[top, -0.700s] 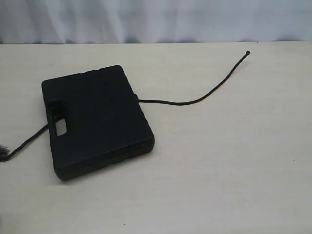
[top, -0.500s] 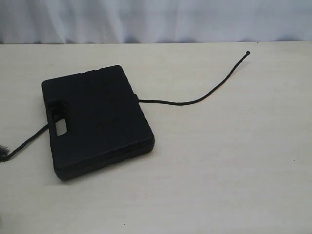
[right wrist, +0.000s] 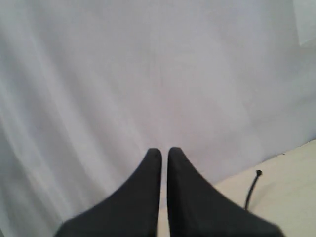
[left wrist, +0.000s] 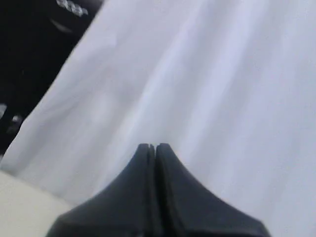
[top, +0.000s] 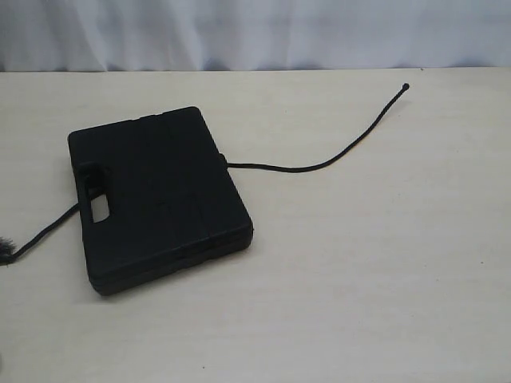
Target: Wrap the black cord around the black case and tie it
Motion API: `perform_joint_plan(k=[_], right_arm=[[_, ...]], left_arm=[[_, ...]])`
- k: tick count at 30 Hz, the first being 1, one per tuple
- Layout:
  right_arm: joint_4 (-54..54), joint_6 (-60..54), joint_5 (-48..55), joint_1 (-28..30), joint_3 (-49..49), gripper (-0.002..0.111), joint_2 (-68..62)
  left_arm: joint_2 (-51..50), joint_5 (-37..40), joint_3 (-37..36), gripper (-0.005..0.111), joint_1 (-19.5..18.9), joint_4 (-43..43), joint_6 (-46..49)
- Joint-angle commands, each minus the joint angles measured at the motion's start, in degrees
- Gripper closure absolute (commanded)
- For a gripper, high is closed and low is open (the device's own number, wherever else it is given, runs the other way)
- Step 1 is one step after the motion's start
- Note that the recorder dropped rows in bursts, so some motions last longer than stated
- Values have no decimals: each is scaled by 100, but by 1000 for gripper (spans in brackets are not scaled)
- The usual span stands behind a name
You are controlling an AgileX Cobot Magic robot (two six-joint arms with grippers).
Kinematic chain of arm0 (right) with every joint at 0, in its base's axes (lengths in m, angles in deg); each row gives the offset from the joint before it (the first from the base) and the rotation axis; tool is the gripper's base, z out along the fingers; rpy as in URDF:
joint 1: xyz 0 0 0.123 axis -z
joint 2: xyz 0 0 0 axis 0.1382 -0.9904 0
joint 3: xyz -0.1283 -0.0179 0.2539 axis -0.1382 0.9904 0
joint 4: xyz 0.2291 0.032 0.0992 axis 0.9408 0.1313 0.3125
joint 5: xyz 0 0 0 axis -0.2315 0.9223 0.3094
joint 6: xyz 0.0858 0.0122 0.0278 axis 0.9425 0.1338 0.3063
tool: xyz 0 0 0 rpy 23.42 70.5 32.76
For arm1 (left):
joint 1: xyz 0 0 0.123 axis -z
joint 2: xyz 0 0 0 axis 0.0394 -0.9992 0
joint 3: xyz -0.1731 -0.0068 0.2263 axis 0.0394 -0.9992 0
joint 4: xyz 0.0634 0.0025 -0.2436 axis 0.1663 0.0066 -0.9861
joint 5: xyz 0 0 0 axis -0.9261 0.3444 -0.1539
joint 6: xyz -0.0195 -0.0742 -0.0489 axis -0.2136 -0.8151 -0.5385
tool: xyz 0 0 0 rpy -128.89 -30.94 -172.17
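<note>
Flat on the cream table [top: 359,279] lies the black case [top: 156,195], its handle slot [top: 99,209] at the edge toward the exterior view's left. The black cord [top: 319,166] passes beneath it. One stretch comes out beside the slot and ends in a frayed end [top: 4,249] at the frame's border. The other leaves the opposite edge and curves away across the bare table to a small knobbed tip [top: 406,86] near the white curtain [top: 255,32]. No turn of cord lies over the lid, and no knot shows.

Neither pair of jaws touches case or cord. The right gripper [right wrist: 164,150] is closed with nothing in its grip; only a thin pale line shows between its fingers [right wrist: 185,197]. The knobbed stretch of cord [right wrist: 252,190] lies on the table beyond those fingertips and off to one side, well apart from them, with curtain filling the rest of that view. The left gripper [left wrist: 154,146] has its jaws pressed together on nothing and points at the curtain, with a strip of table close by its base. How far the case lies from either pair of jaws cannot be told.
</note>
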Motion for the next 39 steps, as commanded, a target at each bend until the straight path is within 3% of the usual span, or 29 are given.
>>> perform_joint_plan(k=[1,3,6,9,12,14,17,20,24,27,31,35,39], right_arm=[[1179,1281,-1488,-5,8,104,20],[1183,1287,-2044,-5,8,104,20],[1265,1764,-2714,-5,8,104,-209],[1265,1815,-3105,-5,-380,104,-785],[1172,1771,-3092,-5,-1043,104,-1484],[697,1378,-2977,-5,-1506,104,-1910],[-478,-14,-1958,-5,-2306,104,-2456],[-954,-849,-525,-5,-3220,104,-3073],[-969,-1214,806,-5,-4047,104,-4087],[-997,-1430,1516,-5,-4433,104,-4807],[-997,-1529,2051,-5,-4683,104,-5681],[-1011,-1529,2026,-5,-4693,104,-6354],[-1011,-1529,1977,-5,-4693,104,-6686]], left_arm=[[0,-2141,-10,107,31,-868,-1390],[0,-2801,-10,107,31,-809,-1976],[-239,-3191,294,107,31,-809,-1991],[-930,-2950,1233,107,31,-470,-1980],[-1802,-2541,2212,107,31,674,-1855],[-2285,-1618,2863,107,31,1663,-1814],[-3083,691,3960,107,31,3410,-1814],[-3932,2941,4848,107,31,4083,-1767],[-5179,4816,5561,107,108,3705,-676],[-6083,5697,5870,107,317,3003,373],[-7059,6586,6082,107,746,2661,745],[-7995,7063,6063,107,1109,2454,1137],[-8805,7005,6063,107,1192,2265,1089]])
